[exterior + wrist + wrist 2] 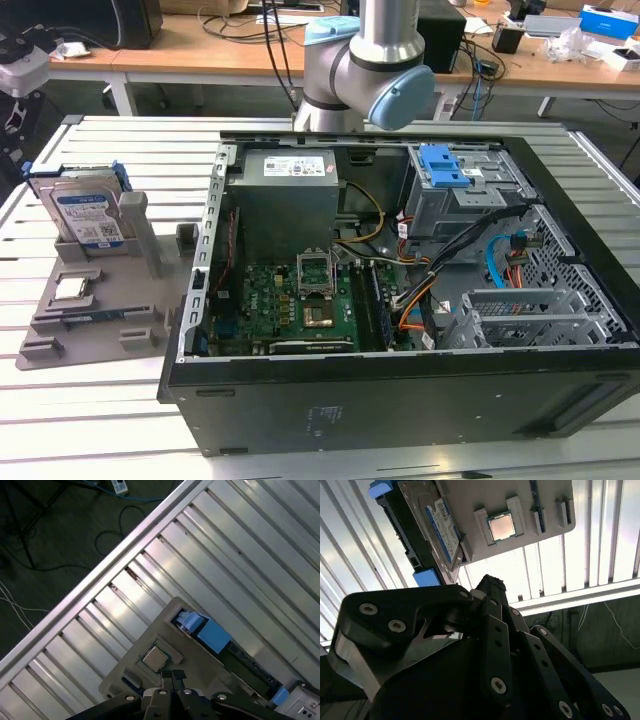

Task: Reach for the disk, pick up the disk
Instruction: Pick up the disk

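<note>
The disk [85, 212] is a silver-grey hard drive with a white-and-blue label and a blue frame. It stands on edge in a slot of the grey holder [100, 325] on the exterior view's left. In the second wrist view the disk [432, 527] lies beyond my gripper [490, 582], well apart from it. The first wrist view looks down on the disk's [214, 636] blue frame edge-on, a short way from my gripper [173, 674]. The fingertips sit together, shut on nothing.
A small square silver chip [68, 288] sits in a recess of the holder, also seen as the chip [501, 526] and the chip [155, 658] in both wrist views. An open computer case [400, 270] stands beside the holder on the slatted metal table [110, 410]. The arm's base joints [365, 70] rise behind the case.
</note>
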You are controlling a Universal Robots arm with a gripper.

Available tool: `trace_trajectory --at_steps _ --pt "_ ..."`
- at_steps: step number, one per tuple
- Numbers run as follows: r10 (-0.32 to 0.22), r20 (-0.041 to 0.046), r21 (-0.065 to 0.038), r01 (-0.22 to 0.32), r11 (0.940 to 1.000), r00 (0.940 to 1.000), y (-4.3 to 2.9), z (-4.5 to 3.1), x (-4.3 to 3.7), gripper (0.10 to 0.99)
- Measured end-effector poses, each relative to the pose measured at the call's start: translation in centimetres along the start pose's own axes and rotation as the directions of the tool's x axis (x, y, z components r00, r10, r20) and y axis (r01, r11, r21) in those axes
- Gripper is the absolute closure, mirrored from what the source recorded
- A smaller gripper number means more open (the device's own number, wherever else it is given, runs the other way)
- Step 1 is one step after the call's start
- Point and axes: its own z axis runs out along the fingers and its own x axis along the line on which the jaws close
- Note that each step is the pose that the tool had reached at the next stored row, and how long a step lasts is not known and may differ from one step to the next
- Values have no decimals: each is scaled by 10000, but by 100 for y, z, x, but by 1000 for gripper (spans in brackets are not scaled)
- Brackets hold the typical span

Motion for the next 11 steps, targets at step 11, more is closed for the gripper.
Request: trace_trajectory --at_steps 11 --pt "-2458 -95 -10 2458 9693 9693 0 0 0 980"
